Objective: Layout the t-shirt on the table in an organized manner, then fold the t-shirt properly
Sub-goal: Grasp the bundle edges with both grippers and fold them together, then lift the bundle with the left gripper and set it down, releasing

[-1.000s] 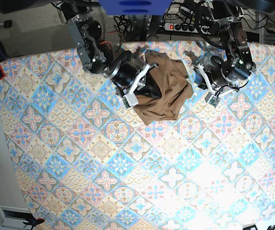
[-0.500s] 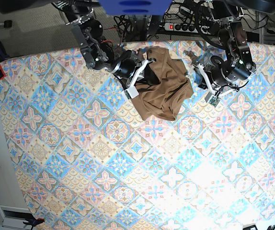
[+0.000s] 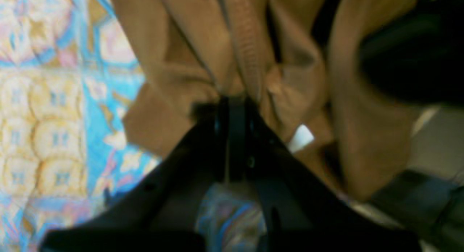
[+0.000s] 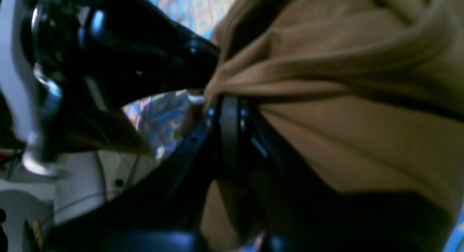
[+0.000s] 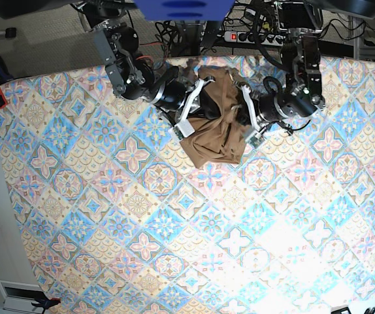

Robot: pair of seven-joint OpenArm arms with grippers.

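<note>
Plain tan-brown cotton t-shirt lies bunched at the far edge of the table covered in blue, pink and cream tile-patterned cloth, between both arms. Left gripper is clenched on a gathered fold beside a ribbed band, probably the collar; a white tag shows nearby. Right gripper is clenched on another fold of cloth, fabric drawn taut from it. Step in hand, judged: gathering. Advice: draw the two grips together evenly, keep cloth low over the table, and avoid tugging against the collar seam or dragging the garment off the edge.
</note>
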